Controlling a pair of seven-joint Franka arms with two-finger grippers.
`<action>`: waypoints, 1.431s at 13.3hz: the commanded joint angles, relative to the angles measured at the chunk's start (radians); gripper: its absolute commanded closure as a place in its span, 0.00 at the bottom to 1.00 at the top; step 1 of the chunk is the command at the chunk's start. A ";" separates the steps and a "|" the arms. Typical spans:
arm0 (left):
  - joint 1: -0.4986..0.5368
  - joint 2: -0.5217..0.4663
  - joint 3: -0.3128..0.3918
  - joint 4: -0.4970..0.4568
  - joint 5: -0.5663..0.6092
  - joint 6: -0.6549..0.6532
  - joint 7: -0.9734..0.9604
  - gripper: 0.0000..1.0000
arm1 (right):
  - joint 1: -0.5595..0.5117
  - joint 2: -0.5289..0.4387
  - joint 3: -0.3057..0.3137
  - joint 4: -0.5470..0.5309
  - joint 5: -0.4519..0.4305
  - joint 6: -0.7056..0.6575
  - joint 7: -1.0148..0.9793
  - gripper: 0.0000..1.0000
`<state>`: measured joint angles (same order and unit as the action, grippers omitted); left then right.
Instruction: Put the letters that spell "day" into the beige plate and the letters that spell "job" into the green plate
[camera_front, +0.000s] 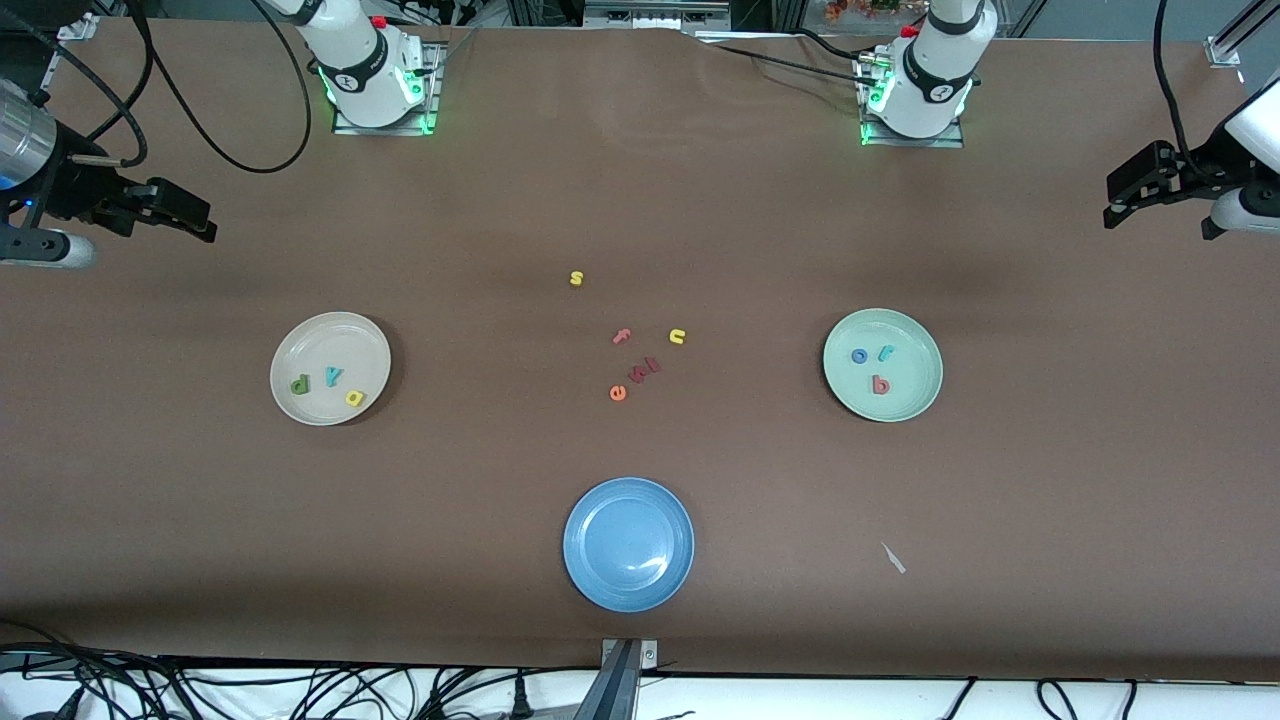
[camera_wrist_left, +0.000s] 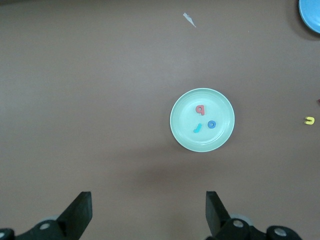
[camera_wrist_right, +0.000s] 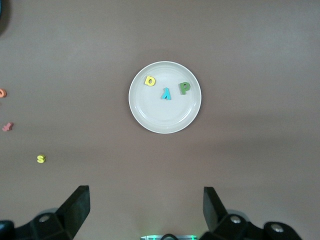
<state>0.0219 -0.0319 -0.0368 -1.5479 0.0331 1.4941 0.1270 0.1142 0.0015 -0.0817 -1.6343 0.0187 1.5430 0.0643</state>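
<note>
The beige plate (camera_front: 312, 345) lies toward the right arm's end of the table. In it are a green d (camera_front: 300, 385), a teal y (camera_front: 333, 376) and a yellow a (camera_front: 355, 397). The green plate (camera_front: 915, 372) lies toward the left arm's end, holding a blue o (camera_front: 859, 355), a teal j (camera_front: 886, 351) and a red b (camera_front: 880, 385). My right gripper (camera_front: 200, 222) hangs open and empty, high over bare table at its end. My left gripper (camera_front: 1118, 208) hangs open and empty over its own end. Each wrist view looks down on its plate: green plate (camera_wrist_left: 221, 107), beige plate (camera_wrist_right: 160, 119).
A blue plate (camera_front: 628, 543) lies near the front edge, mid-table. Loose letters lie between the two plates: yellow s (camera_front: 576, 278), pink f (camera_front: 621, 336), yellow u (camera_front: 677, 336), orange e (camera_front: 617, 393), dark red pieces (camera_front: 645, 369). A white scrap (camera_front: 893, 558) lies nearer the front.
</note>
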 joint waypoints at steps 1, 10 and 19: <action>0.009 -0.017 0.038 0.002 -0.024 -0.029 0.097 0.00 | -0.011 0.011 0.003 0.028 -0.020 -0.007 -0.047 0.00; -0.026 -0.009 0.061 0.002 -0.010 -0.026 0.082 0.00 | -0.025 0.018 -0.001 0.028 -0.025 0.022 -0.047 0.00; -0.026 -0.011 0.057 0.000 -0.009 -0.023 0.037 0.00 | -0.024 0.040 -0.013 0.048 -0.026 0.009 -0.047 0.00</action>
<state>-0.0029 -0.0351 0.0215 -1.5476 0.0331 1.4785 0.1778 0.0952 0.0267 -0.0948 -1.6168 0.0037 1.5697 0.0319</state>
